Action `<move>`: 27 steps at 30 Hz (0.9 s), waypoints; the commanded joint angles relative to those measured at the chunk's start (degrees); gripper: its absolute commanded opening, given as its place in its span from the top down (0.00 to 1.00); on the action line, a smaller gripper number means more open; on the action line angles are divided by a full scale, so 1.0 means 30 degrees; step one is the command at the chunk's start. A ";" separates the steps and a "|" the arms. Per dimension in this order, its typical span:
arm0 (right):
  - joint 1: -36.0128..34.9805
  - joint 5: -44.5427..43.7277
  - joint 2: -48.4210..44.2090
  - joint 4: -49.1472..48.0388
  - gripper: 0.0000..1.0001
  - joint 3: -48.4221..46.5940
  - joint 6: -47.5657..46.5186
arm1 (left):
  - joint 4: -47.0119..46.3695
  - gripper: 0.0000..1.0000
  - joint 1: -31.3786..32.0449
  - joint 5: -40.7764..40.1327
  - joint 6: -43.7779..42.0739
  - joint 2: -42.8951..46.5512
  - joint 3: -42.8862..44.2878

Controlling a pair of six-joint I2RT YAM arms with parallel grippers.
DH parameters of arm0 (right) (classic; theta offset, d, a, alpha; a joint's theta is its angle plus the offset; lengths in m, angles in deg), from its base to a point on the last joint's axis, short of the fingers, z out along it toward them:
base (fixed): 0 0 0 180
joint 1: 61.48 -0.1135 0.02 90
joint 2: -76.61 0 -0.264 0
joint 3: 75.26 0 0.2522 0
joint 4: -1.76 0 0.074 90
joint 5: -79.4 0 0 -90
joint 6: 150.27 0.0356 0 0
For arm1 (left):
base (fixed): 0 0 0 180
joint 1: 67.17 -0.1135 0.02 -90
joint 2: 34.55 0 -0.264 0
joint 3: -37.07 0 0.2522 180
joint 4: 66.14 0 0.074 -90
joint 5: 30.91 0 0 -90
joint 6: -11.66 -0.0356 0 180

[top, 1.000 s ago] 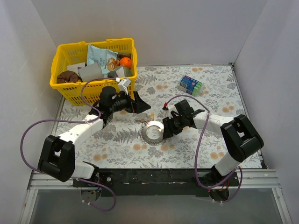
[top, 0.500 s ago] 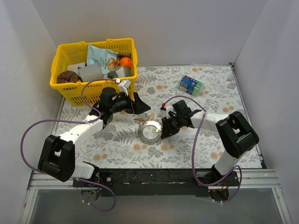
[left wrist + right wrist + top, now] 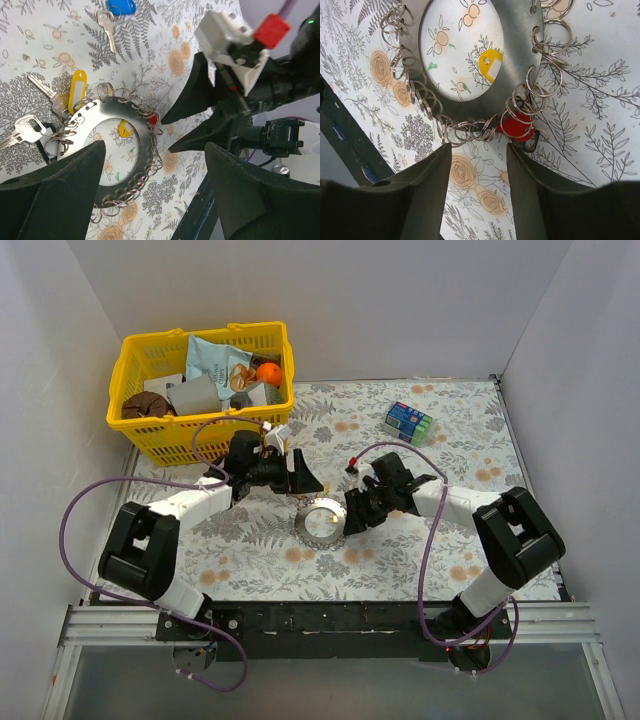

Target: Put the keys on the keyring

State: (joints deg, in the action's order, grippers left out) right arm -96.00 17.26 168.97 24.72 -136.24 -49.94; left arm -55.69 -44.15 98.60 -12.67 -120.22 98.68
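The keyring [image 3: 106, 109] is a flat grey metal hoop edged with many small wire rings, lying on the flowered cloth mid-table [image 3: 322, 522]. A yellow-headed key [image 3: 77, 91] and two silver keys [image 3: 41, 86] lie at its rim, a blue-headed key [image 3: 120, 6] lies apart. A yellow piece [image 3: 490, 63] shows inside the hoop and a red head [image 3: 518, 125] sits among the rings. My left gripper [image 3: 155, 200] hangs open wide over the hoop's edge [image 3: 300, 475]. My right gripper [image 3: 479, 200] is open, empty, its tips just short of the rings [image 3: 352, 515].
A yellow basket [image 3: 132, 368] full of odds and ends stands at the back left, close behind the left arm. A blue-green packet [image 3: 408, 422] lies at the back right. White walls close in both sides and the back.
The left arm has swung right and nearer the hoop, its jaws a little narrower. The right jaws are about as open as before, and the hoop slid slightly left.
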 commanded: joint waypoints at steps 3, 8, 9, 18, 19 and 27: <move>0.0053 -0.0292 -0.1721 0.0423 0.44 0.0476 0.0102 | 0.1602 0.24 0.1111 0.1157 -0.0006 -0.1266 0.1186; 0.0053 0.0440 -0.1987 -0.0133 0.59 0.1091 0.0364 | 0.1895 0.27 0.2723 0.0718 0.0492 -0.2672 0.1772; 0.0024 0.0528 -0.1871 -0.0279 0.64 0.1237 0.0453 | 0.1953 0.28 0.3073 0.0718 0.0551 -0.2906 0.1860; 0.0053 0.1026 -0.0815 -0.1100 0.96 0.1268 0.0951 | 0.3358 0.45 0.4334 0.0191 0.0553 -0.5017 0.2826; 0.0053 0.1085 -0.0699 -0.1246 0.96 0.1181 0.0952 | 0.3621 0.46 0.4423 0.0104 0.0523 -0.5163 0.2856; 0.0053 0.1232 0.0152 -0.1599 0.98 0.0975 0.1186 | 0.3653 0.51 0.4775 -0.0073 0.0435 -0.5867 0.3061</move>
State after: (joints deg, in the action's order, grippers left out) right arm -95.98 19.68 168.60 21.72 -132.62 -46.86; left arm -45.51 -30.23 98.82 -10.50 -138.34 105.99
